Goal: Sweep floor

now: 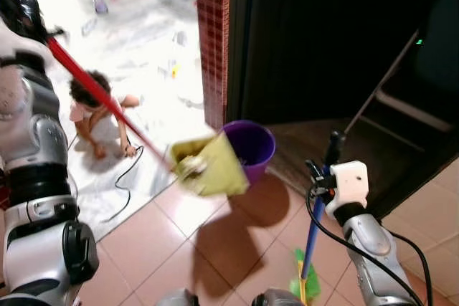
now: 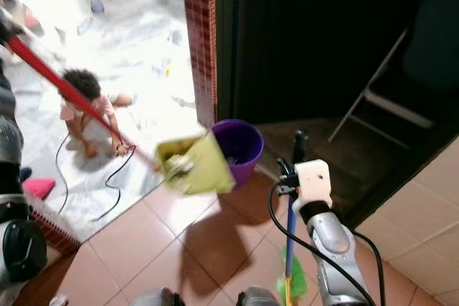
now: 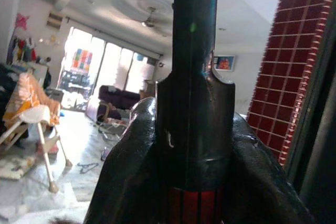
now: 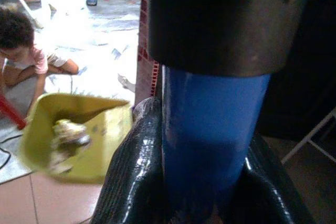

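Note:
My left gripper (image 1: 30,13) is shut on the top of a red-handled dustpan's handle (image 1: 93,89). The yellow dustpan (image 1: 209,165) hangs tilted in the air beside a purple bucket (image 1: 252,146), with debris (image 4: 67,139) inside it. My right gripper (image 1: 324,175) is shut on the blue broom handle (image 1: 312,238), which stands upright with green bristles (image 1: 307,284) near the floor. In the wrist views the black fingers (image 3: 126,182) wrap the dustpan handle and the fingers (image 4: 134,171) wrap the blue handle.
A person (image 1: 97,111) crouches on the bright floor beyond the dustpan, near a black cable (image 1: 125,177). A red tiled pillar (image 1: 212,41) stands behind the bucket. A folding chair (image 1: 401,98) sits in the dark room at right. Terracotta tiles (image 1: 186,249) lie below.

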Motion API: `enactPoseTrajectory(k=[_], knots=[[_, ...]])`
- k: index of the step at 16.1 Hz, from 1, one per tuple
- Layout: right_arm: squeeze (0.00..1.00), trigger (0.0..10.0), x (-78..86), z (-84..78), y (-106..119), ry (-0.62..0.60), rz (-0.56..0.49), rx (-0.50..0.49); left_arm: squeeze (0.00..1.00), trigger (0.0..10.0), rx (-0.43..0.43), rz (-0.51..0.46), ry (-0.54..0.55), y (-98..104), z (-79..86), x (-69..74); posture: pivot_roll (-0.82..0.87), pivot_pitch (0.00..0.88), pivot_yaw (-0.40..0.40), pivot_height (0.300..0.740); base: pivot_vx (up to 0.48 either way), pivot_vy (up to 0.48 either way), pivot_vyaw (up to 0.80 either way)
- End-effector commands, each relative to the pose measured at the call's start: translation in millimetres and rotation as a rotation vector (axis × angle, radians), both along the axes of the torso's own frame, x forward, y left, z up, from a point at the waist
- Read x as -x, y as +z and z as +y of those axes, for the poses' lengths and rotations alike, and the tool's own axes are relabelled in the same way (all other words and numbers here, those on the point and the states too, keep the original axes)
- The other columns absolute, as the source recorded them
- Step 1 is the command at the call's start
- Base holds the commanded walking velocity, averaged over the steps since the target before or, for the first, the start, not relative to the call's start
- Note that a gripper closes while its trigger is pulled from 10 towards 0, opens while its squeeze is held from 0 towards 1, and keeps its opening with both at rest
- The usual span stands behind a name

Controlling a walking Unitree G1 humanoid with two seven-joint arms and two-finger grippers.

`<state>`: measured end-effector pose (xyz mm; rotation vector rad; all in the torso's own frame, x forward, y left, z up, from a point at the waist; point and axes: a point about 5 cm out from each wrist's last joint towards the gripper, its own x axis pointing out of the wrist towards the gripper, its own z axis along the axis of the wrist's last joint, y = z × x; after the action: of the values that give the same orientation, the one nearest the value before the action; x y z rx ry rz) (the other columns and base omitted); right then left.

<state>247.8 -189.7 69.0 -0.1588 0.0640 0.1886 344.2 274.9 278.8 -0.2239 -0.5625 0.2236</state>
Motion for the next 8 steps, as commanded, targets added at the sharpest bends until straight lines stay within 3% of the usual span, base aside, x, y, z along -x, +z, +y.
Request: enactPoseTrajectory(k=[1, 5, 8], knots=[[0.00, 10.0, -3.4, 1.2, 6.7, 0.015, -0.031, 0.012, 0.00, 10.0, -0.004, -0.084, 0.023, 20.6, 0.8, 2.3, -0.12, 0.000, 0.042, 0.740, 0.000, 0.000, 0.00], [0.00, 10.0, -4.0, 2.7, 6.9, 0.020, -0.034, 0.012, 0.00, 10.0, 0.011, -0.096, 0.044, 24.9, -5.3, -4.9, -0.12, 0.000, 0.045, 0.740, 0.000, 0.000, 0.00], [0.00, 10.0, -5.1, 5.5, 8.0, 0.021, -0.039, 0.007, 0.00, 10.0, 0.048, -0.082, 0.039, 24.1, -22.8, -18.7, -0.13, 0.000, 0.052, 0.740, 0.000, 0.000, 0.00]])
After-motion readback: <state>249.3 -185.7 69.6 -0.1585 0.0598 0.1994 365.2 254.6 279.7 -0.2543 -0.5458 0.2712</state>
